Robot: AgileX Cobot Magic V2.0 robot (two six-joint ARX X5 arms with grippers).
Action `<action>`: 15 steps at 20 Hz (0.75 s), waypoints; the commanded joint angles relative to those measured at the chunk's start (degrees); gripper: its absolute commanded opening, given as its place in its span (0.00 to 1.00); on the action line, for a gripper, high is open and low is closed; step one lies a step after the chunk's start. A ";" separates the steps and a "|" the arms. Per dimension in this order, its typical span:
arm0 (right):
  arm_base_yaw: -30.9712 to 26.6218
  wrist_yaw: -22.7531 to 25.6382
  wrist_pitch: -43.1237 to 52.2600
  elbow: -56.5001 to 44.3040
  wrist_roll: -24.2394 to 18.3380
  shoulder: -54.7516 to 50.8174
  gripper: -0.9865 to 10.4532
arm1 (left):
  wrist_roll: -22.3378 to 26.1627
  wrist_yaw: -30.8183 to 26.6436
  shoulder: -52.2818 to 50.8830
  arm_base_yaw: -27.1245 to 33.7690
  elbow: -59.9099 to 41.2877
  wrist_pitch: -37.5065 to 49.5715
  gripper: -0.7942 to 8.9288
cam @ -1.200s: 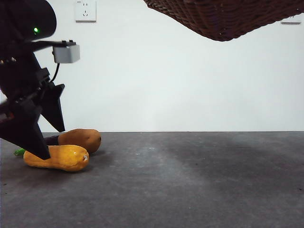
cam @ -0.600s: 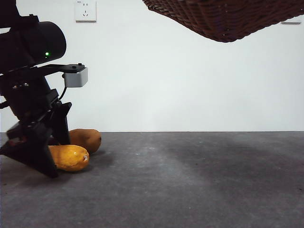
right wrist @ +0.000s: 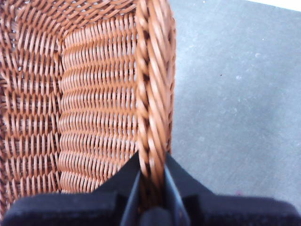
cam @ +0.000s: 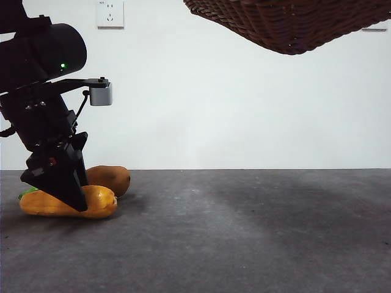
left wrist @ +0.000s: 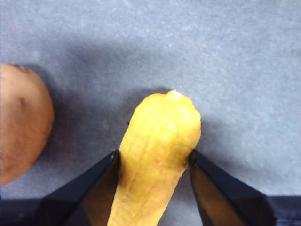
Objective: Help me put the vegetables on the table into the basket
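Grey mottled table (cam: 256, 232) meets a white wall (cam: 244, 110) with a socket (cam: 110, 13). Left gripper (left wrist: 153, 162) pinches the squash (left wrist: 157, 155) lying beside the potato (left wrist: 21, 125). Right gripper (right wrist: 151, 176) clamps the rim of the basket (right wrist: 153, 84), held aloft.

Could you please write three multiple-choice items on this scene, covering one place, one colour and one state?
1. Where is the brown woven wicker basket?
A. flat on the table
B. held up above the dark grey table
C. under the left arm

2. What colour is the squash between the left gripper's jaws?
A. yellow
B. purple
C. green

3. What does the right gripper do?
A. hangs open
B. clamps the orange-brown oval potato
C. clamps the basket's braided rim

Key: B, the front view shows it aloft; A, the left wrist view shows it yellow; C, the right wrist view shows the jaws pinching the rim.
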 commanded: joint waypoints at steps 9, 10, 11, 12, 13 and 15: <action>0.02 -0.44 -0.98 -3.98 2.21 0.00 0.08 | -11.28 -0.52 -20.17 -0.31 3.43 -11.30 0.08; 0.02 -0.44 0.13 -6.21 2.80 0.02 0.08 | -13.05 -0.42 -24.06 -0.35 3.43 -12.94 0.08; 0.02 -0.44 2.08 -8.68 3.98 0.02 0.08 | -14.75 0.57 -28.04 -0.59 3.43 -14.47 0.08; 0.02 -0.44 4.11 -10.93 5.16 0.02 0.08 | -16.48 1.01 -32.06 -0.85 3.43 -15.91 0.08; 0.02 -0.44 6.05 -12.96 6.51 0.04 0.08 | -18.27 0.96 -36.00 -1.16 3.43 -17.66 0.08; 0.02 -0.44 9.99 -16.94 9.44 0.04 0.08 | -22.32 2.38 -42.73 -2.40 3.43 -21.40 0.08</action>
